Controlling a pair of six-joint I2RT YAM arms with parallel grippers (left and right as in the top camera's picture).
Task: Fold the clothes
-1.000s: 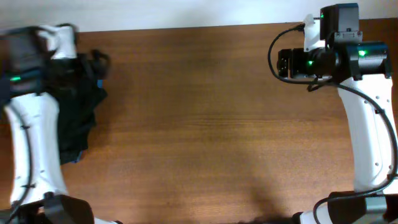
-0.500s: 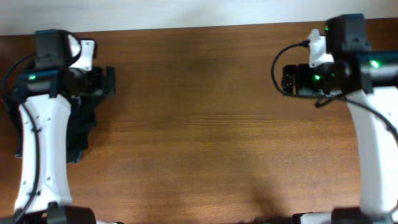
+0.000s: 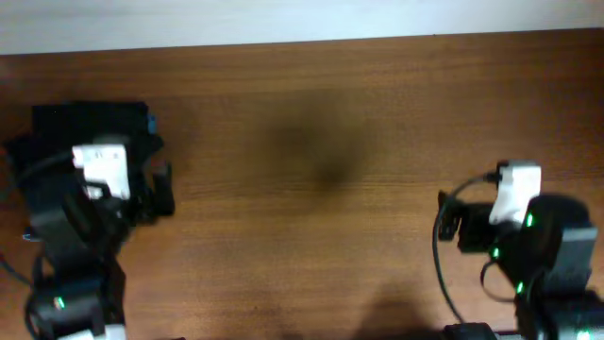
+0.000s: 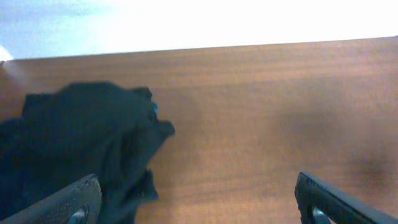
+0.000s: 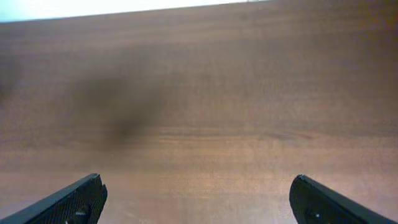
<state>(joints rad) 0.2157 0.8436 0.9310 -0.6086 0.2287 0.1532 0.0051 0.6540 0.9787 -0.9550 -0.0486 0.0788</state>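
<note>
The soft black fabric clothes (image 3: 90, 121) lie in one dark heap on the far left part of the brown wooden table (image 3: 330, 236), near its back edge. In the left wrist view the clothes (image 4: 81, 143) look crumpled and uneven, with loose folds, not flat. A small teal-blue edge (image 4: 154, 109) shows at their right side

Overhead looks straight down; wrist views (tilted, well above) look across the table (image 3: 330, 236).
</note>
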